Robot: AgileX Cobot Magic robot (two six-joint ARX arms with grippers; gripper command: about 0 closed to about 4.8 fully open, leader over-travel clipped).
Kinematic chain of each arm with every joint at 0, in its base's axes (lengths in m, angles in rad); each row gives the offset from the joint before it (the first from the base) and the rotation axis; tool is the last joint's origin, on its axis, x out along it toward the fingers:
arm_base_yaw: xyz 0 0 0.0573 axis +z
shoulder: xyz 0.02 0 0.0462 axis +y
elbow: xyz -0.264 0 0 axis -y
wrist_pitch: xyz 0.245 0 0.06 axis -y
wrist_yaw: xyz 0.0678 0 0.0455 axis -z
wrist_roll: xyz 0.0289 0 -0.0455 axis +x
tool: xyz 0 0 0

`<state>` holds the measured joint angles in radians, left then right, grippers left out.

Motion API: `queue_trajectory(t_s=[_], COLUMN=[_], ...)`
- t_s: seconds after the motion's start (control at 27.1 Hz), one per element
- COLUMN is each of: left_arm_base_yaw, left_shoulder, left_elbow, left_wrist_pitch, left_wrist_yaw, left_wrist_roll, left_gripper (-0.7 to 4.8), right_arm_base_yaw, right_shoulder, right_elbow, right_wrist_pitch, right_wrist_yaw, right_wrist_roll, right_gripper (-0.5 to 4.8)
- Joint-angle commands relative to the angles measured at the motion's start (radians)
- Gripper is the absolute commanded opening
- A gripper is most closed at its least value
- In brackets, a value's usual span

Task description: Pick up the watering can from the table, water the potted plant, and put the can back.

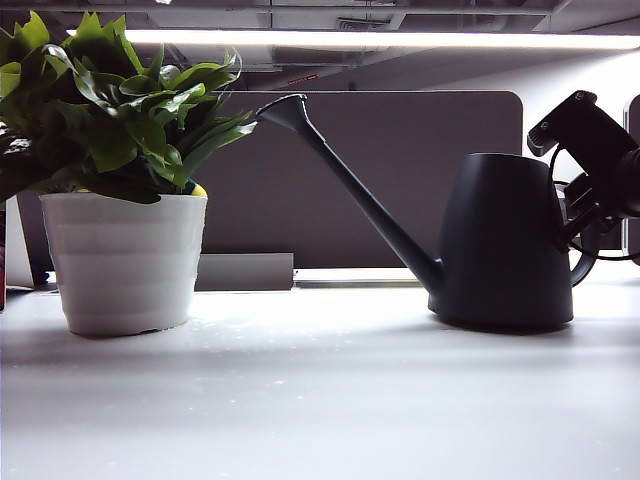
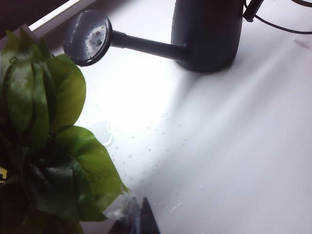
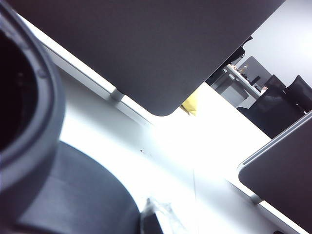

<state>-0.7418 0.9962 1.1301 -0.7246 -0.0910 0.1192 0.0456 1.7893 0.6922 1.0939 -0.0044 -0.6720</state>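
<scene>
On the table (image 1: 330,400) the watering can (image 1: 500,240) stands upright, well right of the potted plant (image 1: 120,200). The right gripper (image 3: 152,222), pinched narrow behind it, should take the handle squarely; the left gripper (image 2: 139,219), fully shut, hangs by the leaves.

Matte black right arm (image 1: 600,160) with thin black cables (image 1: 610,255) trailing.

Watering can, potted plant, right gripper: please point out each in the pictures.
watering can (image 1: 505,240), exterior view, on its body.
potted plant (image 1: 125,260), exterior view, on its white pot.
right gripper (image 3: 152,222), right wrist view, at its fingertips.
</scene>
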Motion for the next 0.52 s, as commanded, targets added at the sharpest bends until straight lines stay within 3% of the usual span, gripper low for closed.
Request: queue_trajectory(t_s=[0.04, 0.22, 0.52], left_arm_base_yaw=[0.0, 0.0, 0.0], left_shoulder=[-0.002, -0.002, -0.002], left_elbow=[0.001, 0.001, 0.001], left_wrist_pitch=[0.008, 0.008, 0.008], left_wrist_yaw=[-0.002, -0.001, -0.002], left_wrist_roll=[0.004, 0.003, 0.002], left_gripper=[-0.06, -0.06, -0.06], right_arm_base_yaw=[0.002, 0.002, 0.003], right_shoulder=[-0.006, -0.006, -0.034], right_elbow=[0.01, 0.01, 0.008], right_wrist_pitch=[0.051, 0.036, -0.016], right_wrist_yaw=[-0.002, 0.002, 0.045], right_wrist_roll=[0.021, 0.021, 0.021], right_gripper=[0.06, 1.87, 2.13])
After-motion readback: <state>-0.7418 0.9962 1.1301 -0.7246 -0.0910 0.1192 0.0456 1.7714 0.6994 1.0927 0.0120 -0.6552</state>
